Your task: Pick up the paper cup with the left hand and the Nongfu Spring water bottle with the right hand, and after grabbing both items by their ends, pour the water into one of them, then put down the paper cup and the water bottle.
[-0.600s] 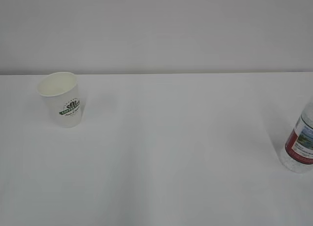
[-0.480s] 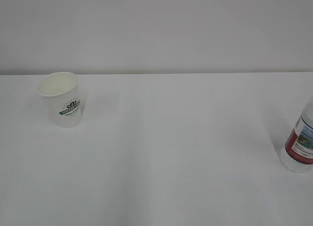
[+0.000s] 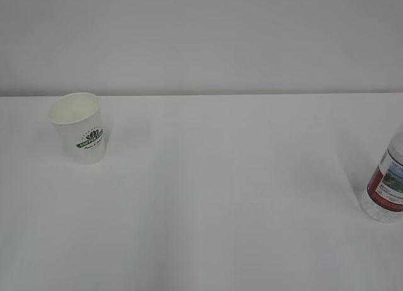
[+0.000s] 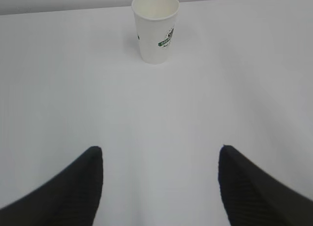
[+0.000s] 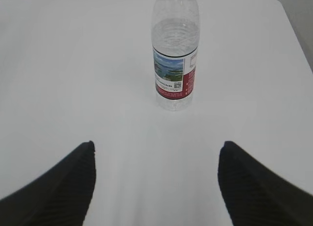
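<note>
The white paper cup (image 3: 80,127) with a green logo stands upright at the table's left; in the left wrist view the paper cup (image 4: 155,26) is far ahead of my left gripper (image 4: 160,150), which is open with only bare table between its black fingers. The Nongfu Spring water bottle (image 3: 386,186) stands at the right edge of the exterior view, cut off by the frame. In the right wrist view the water bottle (image 5: 175,52) is upright with water inside, ahead of my open right gripper (image 5: 156,145). Neither arm shows in the exterior view.
The white table (image 3: 220,196) runs back to a pale wall (image 3: 201,39). The table's right edge and rounded corner (image 5: 288,20) show just beyond the bottle in the right wrist view.
</note>
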`<action>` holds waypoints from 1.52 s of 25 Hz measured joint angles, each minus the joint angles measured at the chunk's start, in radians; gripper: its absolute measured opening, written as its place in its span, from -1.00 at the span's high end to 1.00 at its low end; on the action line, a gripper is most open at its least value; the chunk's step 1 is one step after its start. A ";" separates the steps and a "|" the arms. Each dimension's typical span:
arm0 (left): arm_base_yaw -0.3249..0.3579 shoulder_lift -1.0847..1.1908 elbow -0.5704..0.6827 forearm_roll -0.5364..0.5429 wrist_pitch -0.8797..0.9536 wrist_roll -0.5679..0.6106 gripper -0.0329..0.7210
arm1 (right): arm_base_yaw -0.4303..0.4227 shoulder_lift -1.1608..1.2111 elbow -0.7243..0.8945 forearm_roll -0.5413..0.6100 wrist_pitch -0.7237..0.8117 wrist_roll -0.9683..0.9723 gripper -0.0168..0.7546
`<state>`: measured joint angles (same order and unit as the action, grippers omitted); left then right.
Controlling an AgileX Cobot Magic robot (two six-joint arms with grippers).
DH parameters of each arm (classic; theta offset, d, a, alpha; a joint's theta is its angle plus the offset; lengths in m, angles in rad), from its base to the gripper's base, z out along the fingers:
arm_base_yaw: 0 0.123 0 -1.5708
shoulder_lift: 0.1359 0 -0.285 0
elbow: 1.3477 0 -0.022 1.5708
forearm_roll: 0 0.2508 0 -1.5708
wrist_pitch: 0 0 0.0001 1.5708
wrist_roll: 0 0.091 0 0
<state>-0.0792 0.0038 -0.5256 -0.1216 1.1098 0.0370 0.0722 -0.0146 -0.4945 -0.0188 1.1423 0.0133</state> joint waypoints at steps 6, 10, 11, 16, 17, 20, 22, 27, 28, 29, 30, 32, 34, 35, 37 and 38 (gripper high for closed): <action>0.000 0.000 0.000 0.000 0.000 0.000 -0.50 | 0.000 0.000 0.000 0.000 0.000 0.000 -0.56; 0.000 0.000 0.000 0.000 0.000 0.000 -0.50 | 0.000 0.000 0.000 0.000 0.000 0.000 -0.57; 0.000 0.000 0.000 0.000 0.000 0.000 -0.50 | 0.000 0.000 0.000 0.000 0.000 0.000 -0.57; 0.000 0.000 0.000 0.000 0.000 0.000 -0.50 | 0.000 0.000 0.000 0.000 0.000 0.000 -0.57; 0.000 0.000 0.000 0.000 0.000 0.000 -0.50 | 0.000 0.000 0.000 0.000 0.000 0.000 -0.57; 0.000 0.000 0.000 0.000 -0.002 0.000 -0.50 | 0.000 0.000 0.000 0.000 0.000 0.000 -0.56; 0.000 0.000 0.000 0.000 -0.002 0.000 -0.49 | 0.000 0.000 0.000 0.000 0.000 0.000 -0.56; 0.000 0.000 0.000 -0.008 -0.002 0.000 -0.49 | 0.000 0.000 0.000 0.003 0.000 0.000 -0.56; 0.000 0.000 0.000 -0.010 -0.002 0.000 -0.49 | 0.000 0.000 0.000 0.009 0.000 0.000 -0.57; 0.000 0.000 0.000 -0.014 -0.002 0.000 -0.49 | 0.000 0.000 0.000 0.019 0.000 0.000 -0.57; 0.000 0.000 0.000 -0.016 -0.002 0.000 -0.49 | 0.000 0.000 0.000 0.025 0.000 0.000 -0.57; 0.000 0.000 0.000 -0.018 -0.006 0.000 -0.48 | 0.000 0.000 0.000 0.030 0.000 -0.001 -0.57; 0.000 0.000 0.000 -0.020 -0.013 0.000 -0.48 | 0.000 0.000 0.000 0.032 0.000 -0.001 -0.57; 0.000 0.000 0.000 -0.020 -0.015 0.000 -0.48 | 0.000 0.000 0.000 0.032 0.000 -0.004 -0.57; 0.000 0.000 0.000 -0.022 -0.015 0.000 -0.48 | 0.000 0.000 -0.010 0.033 0.000 -0.013 -0.57; 0.000 0.000 0.000 -0.022 -0.016 0.000 -0.48 | 0.000 0.000 -0.019 0.033 0.000 -0.020 -0.57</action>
<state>-0.0792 0.0038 -0.5256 -0.1435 1.0935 0.0370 0.0722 -0.0146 -0.5130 0.0139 1.1423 -0.0063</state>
